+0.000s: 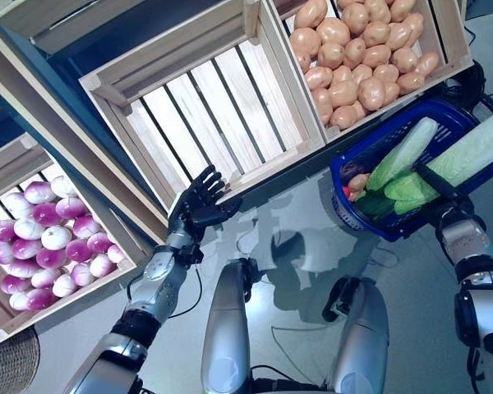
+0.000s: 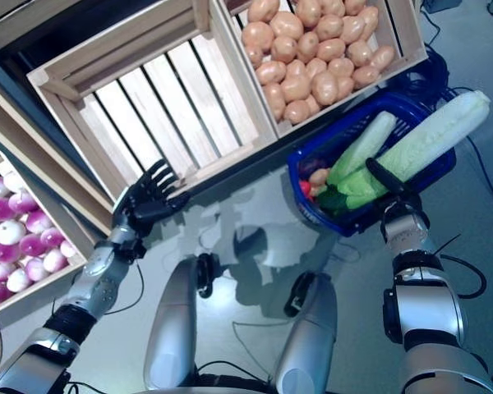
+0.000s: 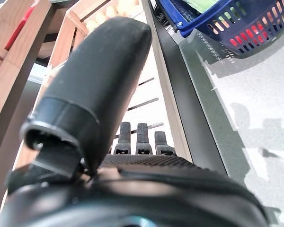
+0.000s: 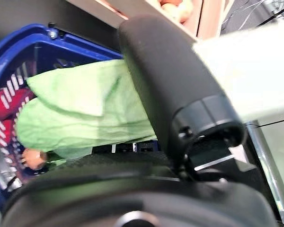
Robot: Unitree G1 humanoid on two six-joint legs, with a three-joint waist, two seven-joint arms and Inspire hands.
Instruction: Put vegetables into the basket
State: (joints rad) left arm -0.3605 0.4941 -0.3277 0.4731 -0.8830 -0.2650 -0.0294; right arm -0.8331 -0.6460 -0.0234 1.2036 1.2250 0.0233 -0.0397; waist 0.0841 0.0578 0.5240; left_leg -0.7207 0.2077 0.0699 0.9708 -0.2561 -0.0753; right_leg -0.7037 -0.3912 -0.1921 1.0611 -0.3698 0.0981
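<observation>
The blue basket (image 1: 392, 231) stands on the floor at the right. In it lie a long pale green cabbage (image 1: 403, 154), a dark green cucumber (image 1: 376, 205), a small potato (image 1: 358, 182) and something red. My right hand (image 1: 440, 190) is over the basket's near rim, its thumb (image 4: 180, 85) curled over a second long cabbage (image 1: 468, 152) that slants across the basket and past its right rim. My left hand (image 1: 199, 203) is open and empty, with straight fingers (image 3: 137, 137) at the front edge of an empty wooden crate (image 1: 205, 107).
Tilted wooden crates of the stand run along the back: one directly behind the basket (image 1: 444, 49), another at the far left (image 1: 107, 283). Grey floor lies between the stand and me.
</observation>
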